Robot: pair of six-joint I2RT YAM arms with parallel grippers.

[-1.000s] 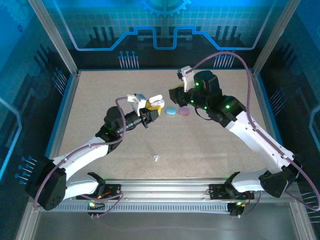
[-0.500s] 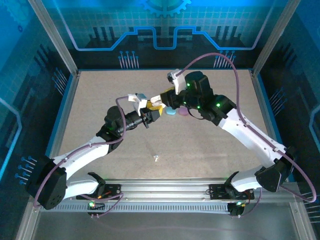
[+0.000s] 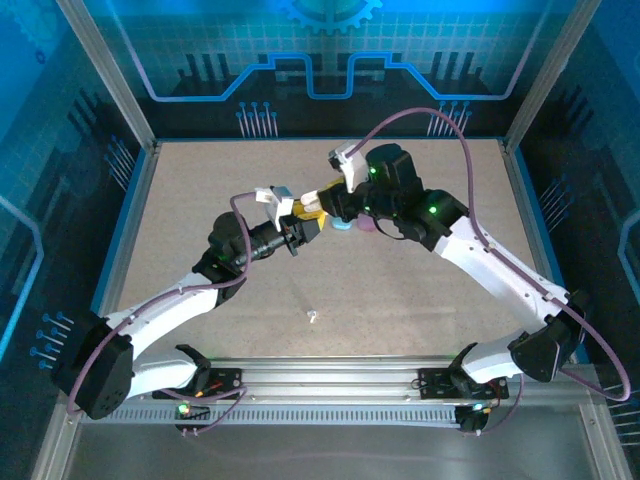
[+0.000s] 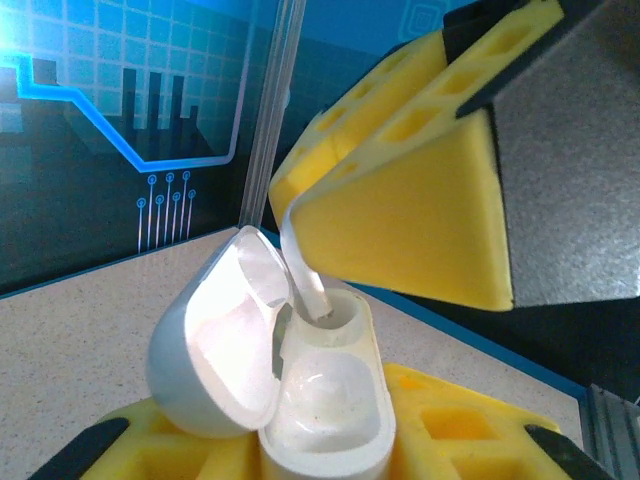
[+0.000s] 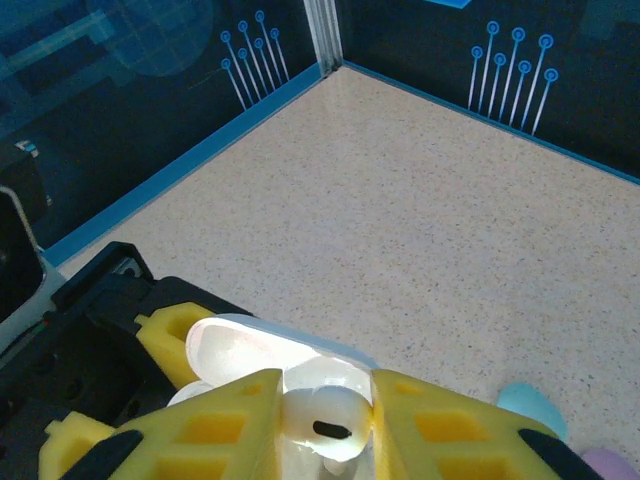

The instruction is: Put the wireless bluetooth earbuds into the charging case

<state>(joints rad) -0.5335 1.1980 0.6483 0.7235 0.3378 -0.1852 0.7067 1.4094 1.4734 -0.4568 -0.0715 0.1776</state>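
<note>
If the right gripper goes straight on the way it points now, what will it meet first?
Probably the open white charging case held by the left gripper; the white earbud in the right gripper seems to touch its socket.

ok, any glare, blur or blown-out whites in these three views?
Top external: strong blue cast from the lit walls, table evenly lit, sharp. Left wrist: bright flare at top left; the white charging case is near washed out, little inner detail. Right wrist: table crisp, the white earbud between the yellow fingers glows bright, soft-edged.
</note>
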